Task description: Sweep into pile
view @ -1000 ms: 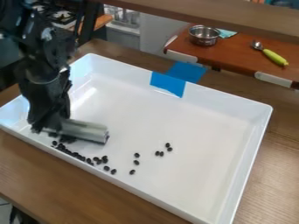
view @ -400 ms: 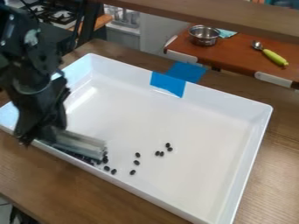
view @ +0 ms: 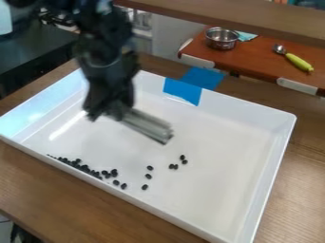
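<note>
White tray sits on wooden table; metal pot on red-brown surface behind. Dark beans line tray's near side, several scattered. Gripper, closed on silver bar, has moved away from the line.

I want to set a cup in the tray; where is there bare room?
Bare floor runs from the scattered beans to the tray's right wall and toward the blue tape. Crowded: along the lower-left wall, by the bean row. The metal tool hangs mid-tray.
</note>
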